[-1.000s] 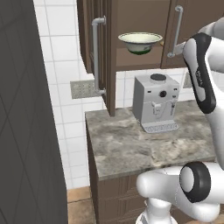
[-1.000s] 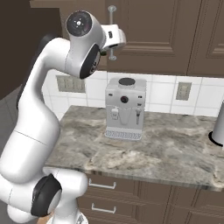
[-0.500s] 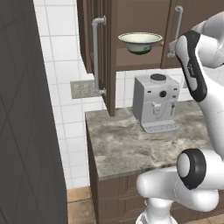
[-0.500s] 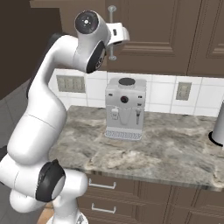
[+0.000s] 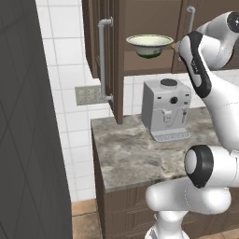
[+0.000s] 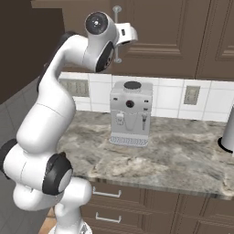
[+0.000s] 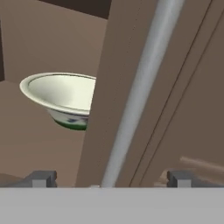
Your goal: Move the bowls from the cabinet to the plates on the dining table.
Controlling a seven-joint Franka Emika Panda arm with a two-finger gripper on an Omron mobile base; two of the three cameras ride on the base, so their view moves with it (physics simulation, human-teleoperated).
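Observation:
A cream-white bowl (image 5: 150,45) with a green base sits on the shelf of the dark brown cabinet (image 5: 140,18), whose left door stands swung out. In the hand view the same bowl (image 7: 61,94) lies left of a door edge with a long silver bar handle (image 7: 135,100). My gripper (image 7: 111,179) is open and empty, its fingertips either side of that handle and short of it. From the right base view my hand (image 6: 127,33) is up by the handle (image 6: 117,34). The plates and the dining table are out of view.
A grey coffee machine (image 5: 167,108) stands on the mottled stone counter (image 5: 130,154) right under the shelf. The open door's handle (image 5: 103,60) juts out at the left. A tall dark panel (image 5: 28,116) borders the left side. A grey vessel (image 6: 227,137) stands at the counter's right end.
My arm's upper links have swung a little toward the cabinet, with the hand staying up by the handle. The bowl has not moved and the jaws stay wide.

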